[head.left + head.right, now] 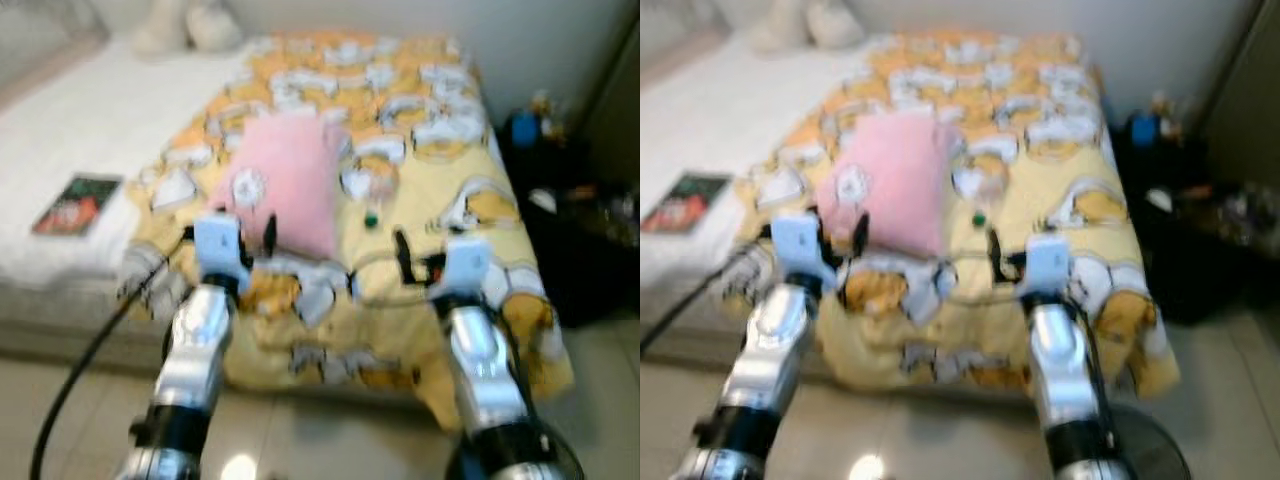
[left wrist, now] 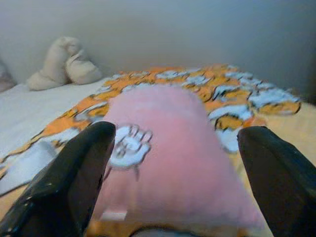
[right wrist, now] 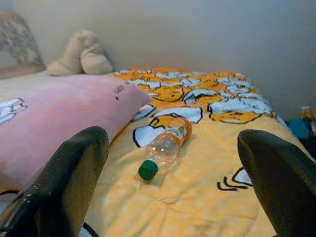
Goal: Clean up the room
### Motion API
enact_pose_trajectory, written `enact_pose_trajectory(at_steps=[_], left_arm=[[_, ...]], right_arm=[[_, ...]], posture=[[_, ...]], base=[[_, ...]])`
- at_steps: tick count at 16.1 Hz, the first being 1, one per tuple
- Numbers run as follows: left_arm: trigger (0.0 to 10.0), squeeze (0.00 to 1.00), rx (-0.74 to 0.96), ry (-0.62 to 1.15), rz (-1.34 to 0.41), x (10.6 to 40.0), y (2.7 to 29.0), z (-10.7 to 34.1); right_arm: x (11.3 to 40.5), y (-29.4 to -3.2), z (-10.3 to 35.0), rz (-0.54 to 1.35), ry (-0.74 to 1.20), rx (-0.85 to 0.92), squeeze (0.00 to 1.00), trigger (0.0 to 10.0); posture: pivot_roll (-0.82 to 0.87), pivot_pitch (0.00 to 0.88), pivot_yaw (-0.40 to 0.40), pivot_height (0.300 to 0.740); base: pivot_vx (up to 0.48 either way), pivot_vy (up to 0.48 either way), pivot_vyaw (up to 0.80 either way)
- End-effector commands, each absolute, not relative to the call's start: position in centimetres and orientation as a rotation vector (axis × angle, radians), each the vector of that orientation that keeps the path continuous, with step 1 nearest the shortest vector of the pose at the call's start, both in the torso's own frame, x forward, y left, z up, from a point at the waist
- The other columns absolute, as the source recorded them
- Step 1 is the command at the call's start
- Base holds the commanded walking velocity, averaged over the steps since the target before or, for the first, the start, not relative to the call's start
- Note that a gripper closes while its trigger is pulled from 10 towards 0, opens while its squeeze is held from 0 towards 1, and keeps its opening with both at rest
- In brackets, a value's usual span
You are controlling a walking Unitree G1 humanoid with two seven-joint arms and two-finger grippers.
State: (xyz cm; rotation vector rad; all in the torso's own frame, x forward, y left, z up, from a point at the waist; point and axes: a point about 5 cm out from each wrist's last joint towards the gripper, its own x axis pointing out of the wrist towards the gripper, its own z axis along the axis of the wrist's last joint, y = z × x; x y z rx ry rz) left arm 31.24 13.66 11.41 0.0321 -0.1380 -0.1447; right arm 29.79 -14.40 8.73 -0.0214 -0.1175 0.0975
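A pink pillow point(image 1: 285, 180) lies on the bed's yellow patterned blanket point(image 1: 470, 215). My left gripper point(image 2: 177, 143) hovers open just short of the pillow's near end, which shows between its two black fingers point(image 2: 79, 173). A clear plastic bottle point(image 3: 168, 143) with an orange label and a green cap point(image 3: 147, 170) lies on its side on the blanket, right of the pillow. My right gripper point(image 3: 173, 148) is open, held over the near part of the bed and pointing at the bottle, some way short of it.
A book point(image 1: 78, 203) lies on the white sheet point(image 1: 90, 120) at the left. A beige plush toy point(image 1: 185, 25) sits at the head of the bed. Dark bags point(image 1: 580, 240) and a blue object point(image 1: 522, 128) crowd the floor at the right. A black cable point(image 1: 80, 370) hangs at the left.
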Motion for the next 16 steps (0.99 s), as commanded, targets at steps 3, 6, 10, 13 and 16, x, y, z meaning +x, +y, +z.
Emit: enact_pose_trajectory(at_steps=[3, 6, 10, 13, 16], left_arm=[[10.0, 0.0, 0.017, -0.171, -0.192, 31.6, 12.8, 12.2], [10.0, 0.0, 0.025, -0.174, -0.193, 31.7, 12.9, 12.1], [10.0, 0.0, 0.032, -0.174, -0.207, 31.6, 12.9, 12.1], [10.0, 0.0, 0.024, -0.185, -0.229, 31.9, 11.9, 12.7], [10.0, 0.0, 0.049, -0.179, -0.309, 32.3, 10.6, 13.7]], right_arm=[[29.9, -15.0, 9.1, 0.073, -0.136, -0.031, 0.0, 10.0], [30.0, -15.1, 9.2, 0.069, -0.136, -0.023, 0.0, 10.0], [30.7, -15.0, 9.3, 0.074, -0.122, -0.015, 0.0, 10.0], [31.7, -15.6, 10.5, 0.044, -0.138, -0.005, 0.0, 10.0], [34.4, -17.2, 13.7, -0.105, -0.159, 0.085, 0.0, 10.0]], posture=[[-0.15, 0.0, 0.084, 0.74], [-0.15, 0.0, 0.08, 0.74], [-0.14, 0.0, 0.074, 0.74], [-0.14, 0.0, 0.062, 0.74], [-0.14, 0.0, 0.082, 0.74]], base=[[0.458, 0.0, 0.0], [0.446, 0.0, 0.0], [0.442, 0.0, -0.38], [0.439, 0.0, 0.0], [0.0, 0.0, 0.0]])
